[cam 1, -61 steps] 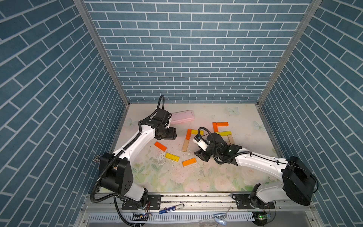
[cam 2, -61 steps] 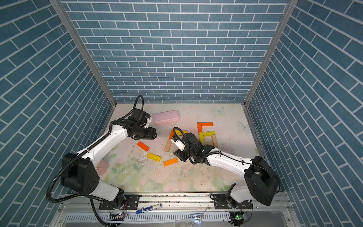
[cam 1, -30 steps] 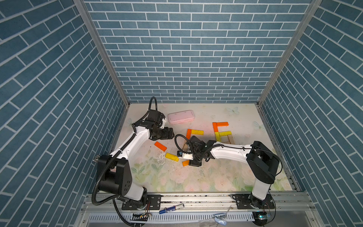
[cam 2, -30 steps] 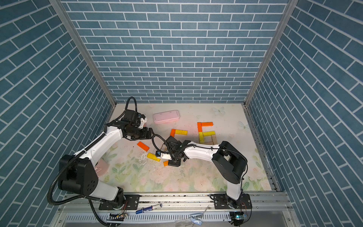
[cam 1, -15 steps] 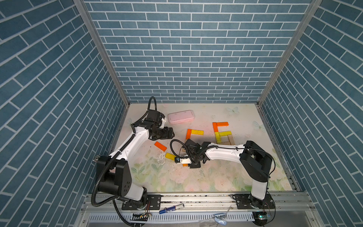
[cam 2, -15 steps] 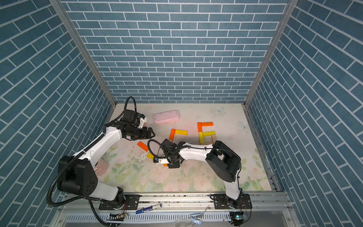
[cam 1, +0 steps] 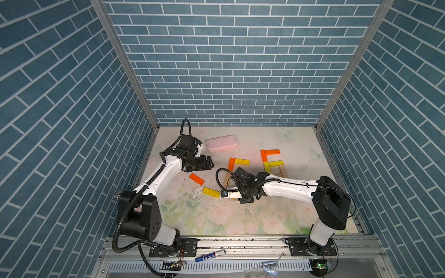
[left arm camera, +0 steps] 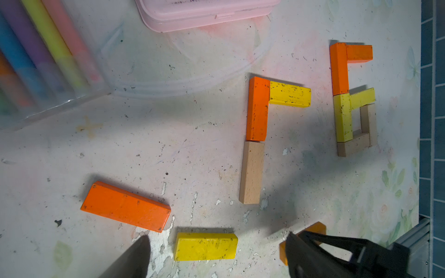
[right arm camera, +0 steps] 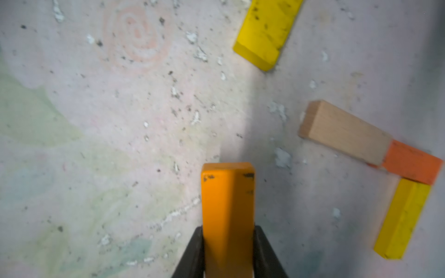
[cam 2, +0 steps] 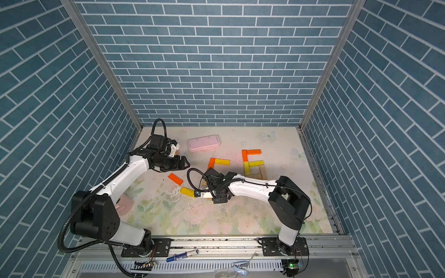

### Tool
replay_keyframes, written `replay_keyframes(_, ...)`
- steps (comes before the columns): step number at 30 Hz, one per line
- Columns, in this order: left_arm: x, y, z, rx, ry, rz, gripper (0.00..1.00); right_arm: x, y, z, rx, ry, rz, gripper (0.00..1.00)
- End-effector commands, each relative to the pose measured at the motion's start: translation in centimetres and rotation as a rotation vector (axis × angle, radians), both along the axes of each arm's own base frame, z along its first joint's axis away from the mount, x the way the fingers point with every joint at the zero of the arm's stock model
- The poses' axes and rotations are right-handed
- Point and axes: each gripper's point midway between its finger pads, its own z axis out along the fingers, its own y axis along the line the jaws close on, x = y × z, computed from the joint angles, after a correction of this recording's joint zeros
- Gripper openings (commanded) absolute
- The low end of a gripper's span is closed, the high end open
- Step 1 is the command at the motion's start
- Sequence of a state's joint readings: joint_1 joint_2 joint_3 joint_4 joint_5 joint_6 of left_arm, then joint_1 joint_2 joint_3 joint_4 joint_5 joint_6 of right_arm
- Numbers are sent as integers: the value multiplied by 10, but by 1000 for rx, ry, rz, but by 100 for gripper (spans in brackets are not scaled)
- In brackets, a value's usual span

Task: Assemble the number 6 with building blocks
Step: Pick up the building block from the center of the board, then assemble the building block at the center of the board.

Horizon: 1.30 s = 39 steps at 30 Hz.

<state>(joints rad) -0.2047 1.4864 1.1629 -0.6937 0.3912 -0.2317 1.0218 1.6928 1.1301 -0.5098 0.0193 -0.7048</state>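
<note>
While the right gripper (right arm camera: 228, 232) pinches an orange bar (right arm camera: 227, 197) by its long sides, a yellow bar (cam 1: 211, 192) lies just beside its tip and a loose orange bar (cam 1: 196, 179) lies a little farther on, toward the left gripper (cam 1: 207, 164), which hangs spread over the surface (cam 1: 216, 216) near the pink case (cam 1: 222, 142) and the chalks (left arm camera: 36, 60). The finished 6 (cam 1: 266, 166) sits well back on the right, near the side wall (cam 1: 361, 144). A second figure (cam 1: 231, 164) of orange, yellow and tan lies beside it, its tan bar (left arm camera: 251, 172) partly hidden by the right wrist in both top views. Two seconds ago the pinched bar lay free and the right arm was up by that figure; the left arm sits much as it did. The strip of the surface nearest the front rail is bare
</note>
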Motion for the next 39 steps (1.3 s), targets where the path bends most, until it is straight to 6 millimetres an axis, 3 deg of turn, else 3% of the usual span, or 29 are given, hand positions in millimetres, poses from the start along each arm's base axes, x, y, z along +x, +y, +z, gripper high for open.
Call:
replay_keyframes(1, -3, 2, 4, -17, -10, 9, 89, 18, -21, 20, 1, -51, -30, 16)
replay_keyframes(7, -4, 0, 4, -26, -11, 6, 89, 59, -35, 26, 23, -87, -92, 17)
replay_keyframes(13, -3, 0, 4, -28, -13, 8, 89, 85, -25, 8, 27, -31, -106, 17)
replay_keyframes(24, -1, -1, -3, -42, 14, 10, 89, 105, -4, -33, 11, 76, -139, 18)
replay_keyframes(39, 0, -2, -4, -59, 16, 13, 89, 113, 1, -48, -19, 118, -216, 20)
